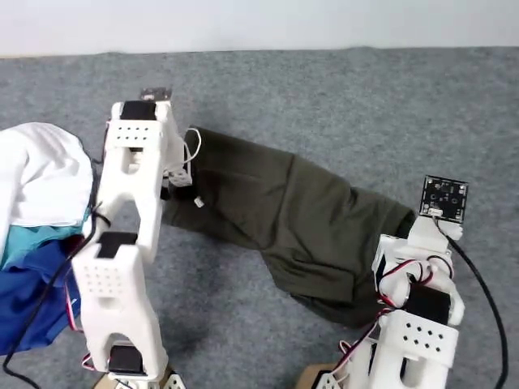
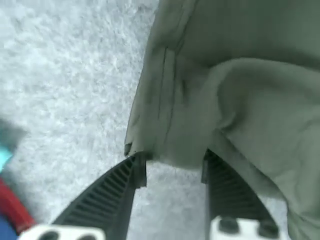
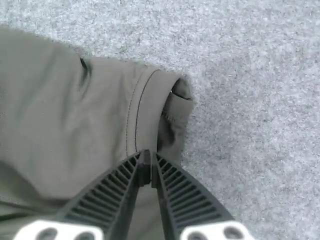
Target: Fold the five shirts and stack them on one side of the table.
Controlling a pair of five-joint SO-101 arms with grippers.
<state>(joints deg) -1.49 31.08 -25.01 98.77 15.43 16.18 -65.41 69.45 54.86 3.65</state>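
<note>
- One olive-green fabric shirt (image 1: pixel 284 219) lies unfolded and rumpled, running diagonally across the middle of the grey carpeted bench (image 1: pixel 365 105).
- One heap of other garments sits at the bench's left edge, well apart from the right arm. Three layers can be counted: white cloth (image 1: pixel 40 174) on top, teal cloth (image 1: pixel 24 239) under it, blue cloth (image 1: pixel 28 296) nearest the arm bases.
- One red scrap (image 2: pixel 12 210) shows beside the teal and blue at the edge of the left wrist view; what it belongs to cannot be told.
- Two white arms: the left arm (image 1: pixel 130 235) reaches over the shirt's left end, and the right arm (image 1: pixel 413 324) stands at the shirt's lower right end.
- Left tool (image 2: pixel 171 170): both fingers spread wide, with the shirt's hem edge lying right at the tips and grey bench between them.
- Right tool (image 3: pixel 150 162): fingers pressed together on the shirt just beside one sleeve cuff, apparently nipping a fold of the olive cloth.
</note>
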